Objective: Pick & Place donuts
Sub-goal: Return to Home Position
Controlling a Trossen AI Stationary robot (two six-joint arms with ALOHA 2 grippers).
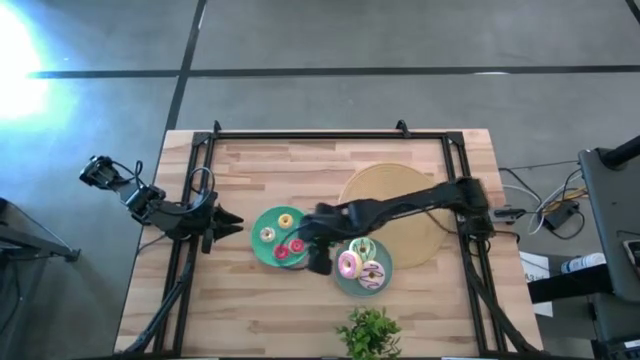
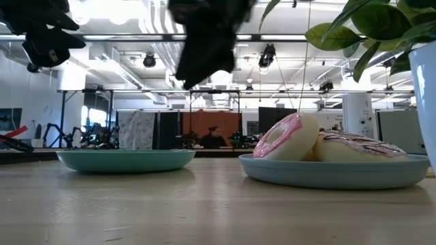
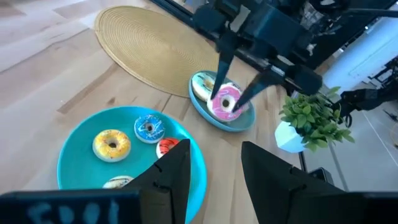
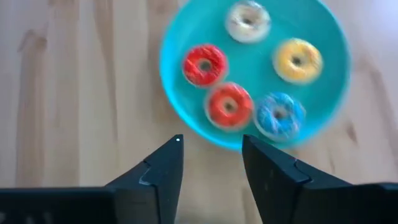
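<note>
Right gripper [image 4: 211, 148] first: fingers apart, nothing between them, poised over the bare wood of the table [image 1: 420, 310], just short of the rim of the teal plate [image 4: 177, 90]. Judging by that, nothing more to carry, only the retreat to rest.

Lift straight up before swinging anywhere, so as not to clip that rim or nudge the five small donuts [image 4: 229, 106] lying flat on the plate: two red, one blue, one yellow, one white. Leave the fingers spread, since closing them here gains nothing.

Then draw back toward the table's right side, passing high over the second plate [image 2: 327, 175], just beside the first and partly under the arm. Mind the pink donut [image 2: 286, 136] there, tilted up and leaning by the white-and-purple donut [image 2: 357, 146]; probably the easiest thing to topple on a low pass. Green donut [image 1: 362, 247] on the same plate, apparently flat.

Farther out: potted plant [image 1: 370, 332] at the table's front edge, near the second plate but likely off the path home. Woven mat [image 1: 385, 180] behind the plates, bare and under the arm's route, too flat to catch on.

Left gripper [image 3: 214, 155] waiting at the table's left edge, fingers apart and empty, aimed at the teal plate, well apart from the right arm. Beyond the table, a person [image 2: 213, 138] far back in the room, of no concern.
</note>
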